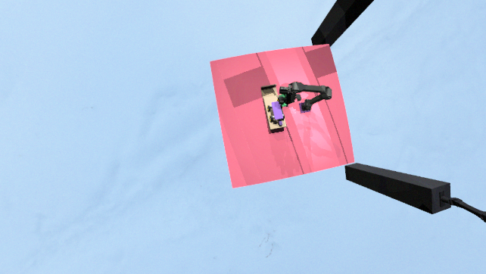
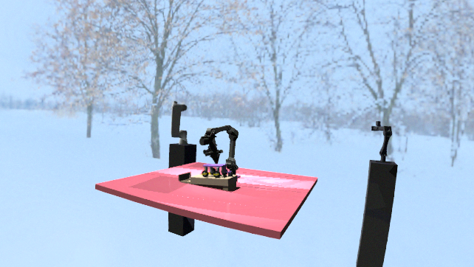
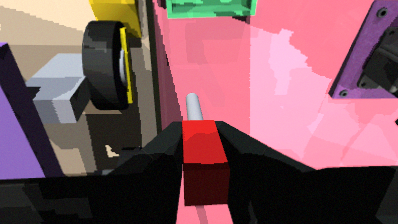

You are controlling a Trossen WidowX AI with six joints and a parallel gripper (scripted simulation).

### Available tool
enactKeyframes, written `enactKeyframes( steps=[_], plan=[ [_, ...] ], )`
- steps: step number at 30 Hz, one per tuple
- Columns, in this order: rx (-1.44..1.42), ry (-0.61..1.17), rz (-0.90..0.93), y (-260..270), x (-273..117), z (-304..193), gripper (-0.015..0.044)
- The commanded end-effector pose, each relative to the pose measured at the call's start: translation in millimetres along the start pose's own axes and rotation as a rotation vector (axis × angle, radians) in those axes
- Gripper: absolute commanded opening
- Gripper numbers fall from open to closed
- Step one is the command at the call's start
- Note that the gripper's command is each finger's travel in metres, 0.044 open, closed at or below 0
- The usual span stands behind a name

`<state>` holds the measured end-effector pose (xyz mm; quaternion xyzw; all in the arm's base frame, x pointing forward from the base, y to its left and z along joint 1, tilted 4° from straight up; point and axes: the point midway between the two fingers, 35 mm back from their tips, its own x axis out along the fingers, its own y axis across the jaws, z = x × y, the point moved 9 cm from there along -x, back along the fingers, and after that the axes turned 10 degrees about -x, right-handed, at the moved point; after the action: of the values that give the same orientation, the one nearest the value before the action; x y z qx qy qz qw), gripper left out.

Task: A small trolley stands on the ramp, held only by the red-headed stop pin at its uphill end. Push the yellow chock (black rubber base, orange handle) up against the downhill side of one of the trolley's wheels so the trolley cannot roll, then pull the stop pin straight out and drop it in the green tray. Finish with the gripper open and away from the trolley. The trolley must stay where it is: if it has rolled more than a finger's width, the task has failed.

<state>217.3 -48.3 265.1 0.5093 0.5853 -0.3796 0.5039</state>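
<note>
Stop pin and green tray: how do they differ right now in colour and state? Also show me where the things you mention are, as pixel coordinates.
The stop pin (image 3: 205, 142) has a red head and grey shaft; the tray (image 1: 285, 104) (image 3: 212, 9) is green all over where visible. The pin is held up in the gripper (image 3: 205, 150), while the tray sits on the pink tabletop (image 1: 250, 151) (image 2: 255, 210) (image 3: 215, 65).
</note>
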Motion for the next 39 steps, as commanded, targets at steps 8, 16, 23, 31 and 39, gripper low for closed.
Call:
enactKeyframes(
  steps=[8, 16, 23, 31, 39],
  plan=[
    [-0.004, -0.003, 0.003, -9.3, -7.6, 39.7, 0.0000],
    [-0.004, -0.005, 0.002, -14.9, -13.4, 64.8, 0.0000],
    [0.036, -0.013, 0.003, -15.2, -13.5, 64.4, 0.0000],
    [0.280, -0.061, 0.015, -15.8, -12.9, 58.2, 0.0000],
    [0.519, -0.105, 0.030, -15.4, -12.2, 52.5, 0.0000]
  ],
)
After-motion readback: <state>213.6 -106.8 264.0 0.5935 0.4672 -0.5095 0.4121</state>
